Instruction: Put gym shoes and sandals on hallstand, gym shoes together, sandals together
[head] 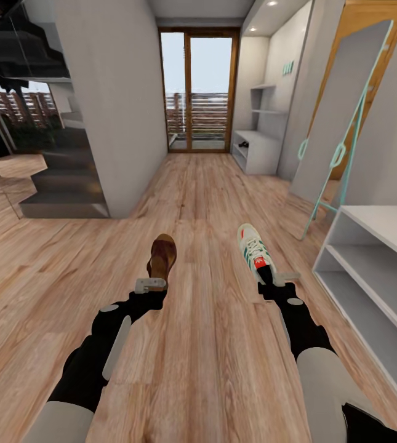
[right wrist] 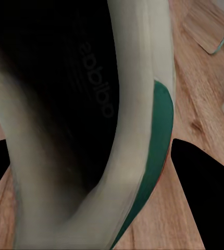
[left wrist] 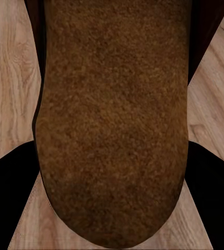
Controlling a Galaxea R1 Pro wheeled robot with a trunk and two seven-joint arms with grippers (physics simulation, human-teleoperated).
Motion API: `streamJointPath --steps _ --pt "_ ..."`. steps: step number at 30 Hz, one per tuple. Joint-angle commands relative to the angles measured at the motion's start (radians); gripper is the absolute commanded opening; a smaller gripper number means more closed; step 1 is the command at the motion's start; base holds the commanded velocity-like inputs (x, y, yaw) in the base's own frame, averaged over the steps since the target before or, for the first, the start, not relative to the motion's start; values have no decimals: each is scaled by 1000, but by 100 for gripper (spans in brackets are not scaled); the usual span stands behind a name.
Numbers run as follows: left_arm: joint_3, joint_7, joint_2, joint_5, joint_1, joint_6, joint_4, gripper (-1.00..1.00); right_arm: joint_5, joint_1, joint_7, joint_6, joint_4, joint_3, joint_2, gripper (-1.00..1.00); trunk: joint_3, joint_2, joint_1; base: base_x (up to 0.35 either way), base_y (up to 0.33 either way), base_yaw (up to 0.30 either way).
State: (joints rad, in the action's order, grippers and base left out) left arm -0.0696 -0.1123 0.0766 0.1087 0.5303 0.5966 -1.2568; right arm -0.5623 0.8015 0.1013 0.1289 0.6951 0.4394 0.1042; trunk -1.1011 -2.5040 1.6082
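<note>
At your 2 o'clock the grey shoe rack stands on the near side of a leaning mirror, bare wood floor wide open ahead, while your left gripper clamps a brown sandal and your right gripper clamps a white sneaker.

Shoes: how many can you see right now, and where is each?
2. A brown sandal is held at the left gripper; a white sneaker is held at the right gripper. The other two may be out of view.
</note>
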Motion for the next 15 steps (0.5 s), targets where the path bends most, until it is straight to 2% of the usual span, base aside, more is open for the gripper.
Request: streamJointPath --steps 1,15 --pt "1 2 0 11 0 6 -1 -100 -10 1 10 3 3 7 2 -100 -1 0 0 346 0 0" --pt "0 2 0 11 0 6 0 -100 -10 1 9 3 3 7 2 -100 -1 0 0 346 0 0"
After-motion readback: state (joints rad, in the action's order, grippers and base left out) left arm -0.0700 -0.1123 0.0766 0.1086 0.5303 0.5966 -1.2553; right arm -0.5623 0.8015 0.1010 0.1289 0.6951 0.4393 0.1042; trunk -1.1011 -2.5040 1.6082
